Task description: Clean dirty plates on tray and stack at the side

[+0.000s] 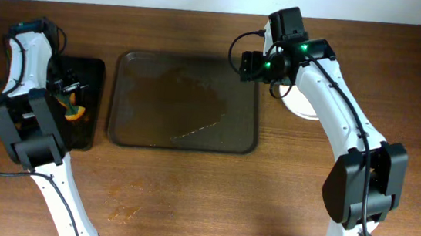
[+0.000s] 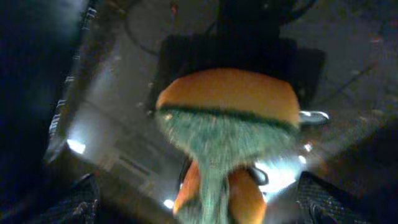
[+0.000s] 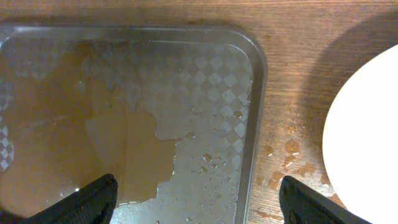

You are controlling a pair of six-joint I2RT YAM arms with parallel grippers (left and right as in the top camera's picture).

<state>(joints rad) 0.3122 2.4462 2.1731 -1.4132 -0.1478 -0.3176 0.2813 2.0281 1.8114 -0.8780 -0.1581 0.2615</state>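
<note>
The grey tray point(image 1: 243, 140) lies at mid-table, wet with a brown puddle and with no plates on it. It also shows in the right wrist view point(image 3: 255, 68). A white plate point(image 1: 298, 105) sits on the table to the tray's right, partly under the right arm, and shows in the right wrist view point(image 3: 367, 137). My right gripper point(image 1: 251, 64) is open and empty above the tray's right edge point(image 3: 199, 202). An orange and green sponge point(image 1: 74, 111) lies in a black tray point(image 1: 91, 68) on the left. My left gripper point(image 2: 202, 202) is open just above the sponge point(image 2: 227, 99).
Water drops and wet marks lie on the wood between the grey tray and the white plate point(image 3: 283, 162). A wet patch marks the wooden table near the front point(image 1: 124, 210).
</note>
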